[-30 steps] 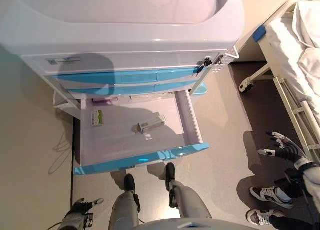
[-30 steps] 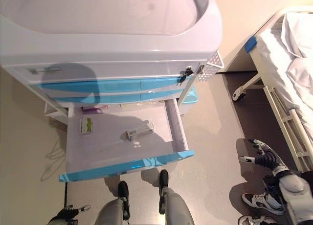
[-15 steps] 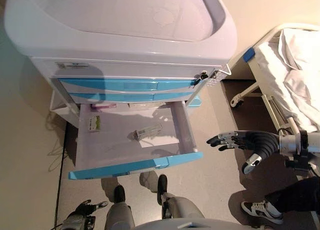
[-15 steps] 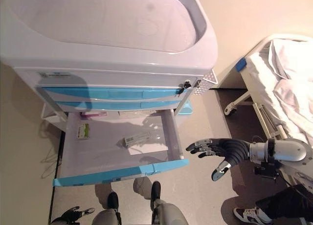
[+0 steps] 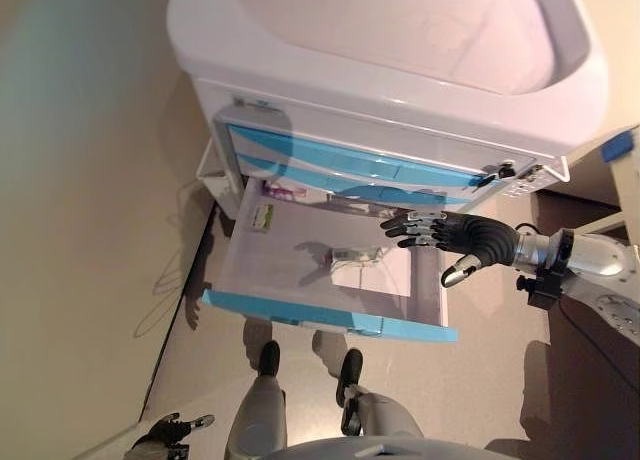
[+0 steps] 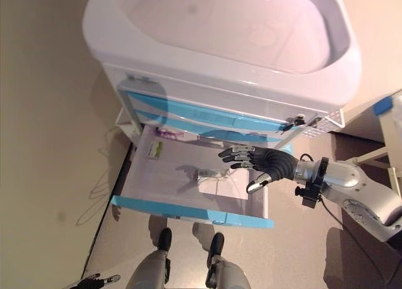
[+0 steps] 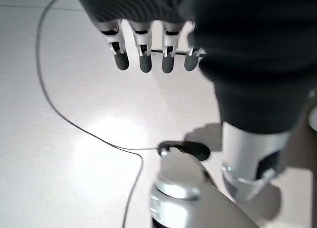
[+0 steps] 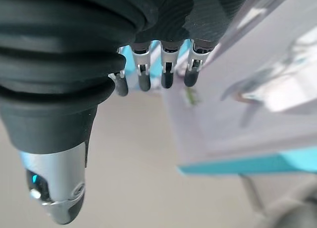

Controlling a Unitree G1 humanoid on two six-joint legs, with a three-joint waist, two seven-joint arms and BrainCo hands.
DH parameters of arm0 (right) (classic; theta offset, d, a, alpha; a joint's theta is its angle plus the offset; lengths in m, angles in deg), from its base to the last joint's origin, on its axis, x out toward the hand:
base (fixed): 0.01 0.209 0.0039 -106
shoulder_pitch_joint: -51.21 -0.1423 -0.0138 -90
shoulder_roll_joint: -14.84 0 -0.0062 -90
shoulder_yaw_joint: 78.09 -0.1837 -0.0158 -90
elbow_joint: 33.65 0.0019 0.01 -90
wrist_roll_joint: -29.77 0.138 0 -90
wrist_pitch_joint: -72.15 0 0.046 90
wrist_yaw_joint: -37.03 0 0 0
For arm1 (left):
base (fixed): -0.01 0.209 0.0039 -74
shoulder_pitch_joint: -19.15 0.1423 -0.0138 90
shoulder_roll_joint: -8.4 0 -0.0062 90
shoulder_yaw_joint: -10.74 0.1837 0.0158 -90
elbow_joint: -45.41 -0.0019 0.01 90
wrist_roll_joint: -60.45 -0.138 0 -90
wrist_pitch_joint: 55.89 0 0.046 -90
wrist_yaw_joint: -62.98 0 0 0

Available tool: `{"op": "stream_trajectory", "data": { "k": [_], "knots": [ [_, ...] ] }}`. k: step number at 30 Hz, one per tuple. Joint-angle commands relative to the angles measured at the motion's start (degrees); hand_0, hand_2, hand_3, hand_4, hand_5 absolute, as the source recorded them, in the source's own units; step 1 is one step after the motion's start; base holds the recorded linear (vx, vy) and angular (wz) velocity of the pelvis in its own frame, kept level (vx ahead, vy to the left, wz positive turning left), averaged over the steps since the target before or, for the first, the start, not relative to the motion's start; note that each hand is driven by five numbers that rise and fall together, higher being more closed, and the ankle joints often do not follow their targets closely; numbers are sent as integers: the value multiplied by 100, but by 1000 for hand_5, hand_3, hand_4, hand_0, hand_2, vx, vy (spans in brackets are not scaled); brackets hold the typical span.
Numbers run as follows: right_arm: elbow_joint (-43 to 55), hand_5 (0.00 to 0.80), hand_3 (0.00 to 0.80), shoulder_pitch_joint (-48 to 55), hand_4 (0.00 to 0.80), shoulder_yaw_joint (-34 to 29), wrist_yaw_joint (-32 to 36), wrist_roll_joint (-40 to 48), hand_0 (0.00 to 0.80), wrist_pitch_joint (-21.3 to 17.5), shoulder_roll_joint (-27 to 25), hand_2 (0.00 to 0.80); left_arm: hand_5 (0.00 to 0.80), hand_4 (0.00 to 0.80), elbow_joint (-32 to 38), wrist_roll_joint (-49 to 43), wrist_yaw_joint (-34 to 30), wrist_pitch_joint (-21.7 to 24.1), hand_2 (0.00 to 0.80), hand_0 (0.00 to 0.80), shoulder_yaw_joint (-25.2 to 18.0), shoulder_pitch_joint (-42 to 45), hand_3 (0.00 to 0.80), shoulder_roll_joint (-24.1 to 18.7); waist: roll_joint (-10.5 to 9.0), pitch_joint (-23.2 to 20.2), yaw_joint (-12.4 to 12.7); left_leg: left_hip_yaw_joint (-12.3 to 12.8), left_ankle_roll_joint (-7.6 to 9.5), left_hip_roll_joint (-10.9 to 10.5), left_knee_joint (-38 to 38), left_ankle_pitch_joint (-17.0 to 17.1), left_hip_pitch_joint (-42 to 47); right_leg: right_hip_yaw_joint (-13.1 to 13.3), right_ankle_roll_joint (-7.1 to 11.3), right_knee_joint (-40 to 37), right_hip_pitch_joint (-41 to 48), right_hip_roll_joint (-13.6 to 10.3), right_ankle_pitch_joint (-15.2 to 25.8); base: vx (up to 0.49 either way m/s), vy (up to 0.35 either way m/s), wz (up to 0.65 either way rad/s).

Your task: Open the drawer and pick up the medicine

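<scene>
The white cart's bottom drawer with a blue front stands pulled out. On its floor lie a small clear medicine packet near the middle, a green-and-white box at the back left, and a pink strip at the back. My right hand hovers open over the drawer's right part, fingers spread, just right of the packet and not touching it. My left hand hangs open low at the bottom left, far from the cart.
The two upper blue drawers are shut under the cart's deep white top tray. A white sheet lies in the drawer by the packet. A bed frame's blue corner shows at the right edge. A thin cable's shadow falls on the wall left of the cart.
The camera has swung, so the cart sits further right. My right hand has risen from low on the right and moved left over the open drawer. The left hand stays low.
</scene>
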Motion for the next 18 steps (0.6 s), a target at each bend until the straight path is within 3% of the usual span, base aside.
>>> {"op": "stream_trajectory", "data": {
  "k": [1, 3, 6, 11, 14, 15, 17, 18],
  "knots": [
    [57, 0, 0, 217, 0, -247, -505, -424, 0, -523, 778, 0, 0, 0, -141, -160, 177, 19, 0, 0, 10, 27, 0, -76, -82, 35, 147, -45, 29, -275, 71, 82, -230, -3, 368, 569, -114, -208, -117, 18, -15, 24],
    [-47, 0, 0, 283, 0, -309, -638, -519, 0, -577, 1098, 0, 0, 0, -155, -152, 211, 17, 0, 0, 25, 5, 0, -69, -55, 45, 158, -106, 42, -293, 65, 105, -265, -56, 363, 571, -120, -232, -129, 17, -13, 34],
    [-516, 0, 0, 415, 0, -323, -1076, -953, 0, -727, 2151, 0, 0, 0, -129, -43, 352, 12, 0, 0, 52, -60, 0, 3, 37, 126, 241, -244, 68, -354, 108, 99, -320, -156, 350, 617, -112, -266, -188, 16, 0, 37],
    [-1101, 0, 0, 186, 0, -217, -1617, -1865, 0, -809, 2854, 0, 0, 0, -54, 63, 518, 15, 0, 0, 106, -126, 0, 69, 109, 190, 325, -296, 91, -381, 99, 121, -366, -188, 337, 656, -149, -285, -221, 8, 4, 13],
    [-1372, 0, 0, -125, 0, -225, -2249, -3526, 0, -1006, 2990, 0, 0, 0, 66, 143, 665, 56, 0, 0, 166, -163, 0, 115, 180, 259, 362, -330, 114, -408, 94, 125, -400, -188, 337, 697, -192, -311, -242, 9, 10, 4],
    [-1373, 0, 0, -127, 0, -222, -2251, -3530, 0, -1007, 2992, 0, 0, 0, 66, 143, 665, 55, 0, 0, 165, -163, 0, 115, 180, 259, 361, -330, 114, -409, 94, 124, -400, -189, 337, 698, -192, -311, -243, 0, 0, 0],
    [-1492, 0, 0, -257, 0, -175, -2682, -5007, 0, -1067, 2935, 0, 0, 0, 229, 105, 786, 108, 0, 0, 209, -168, 0, 134, 231, 314, 374, -358, 124, -428, 85, 127, -419, -204, 345, 716, -208, -326, -265, 0, 0, 0],
    [-1492, 0, 0, -257, 0, -175, -2682, -5007, 0, -1067, 2935, 0, 0, 0, 229, 105, 786, 108, 0, 0, 208, -168, 0, 134, 231, 314, 374, -358, 124, -428, 85, 127, -419, -205, 345, 716, -208, -326, -265, 0, 0, 0]
  ]
}}
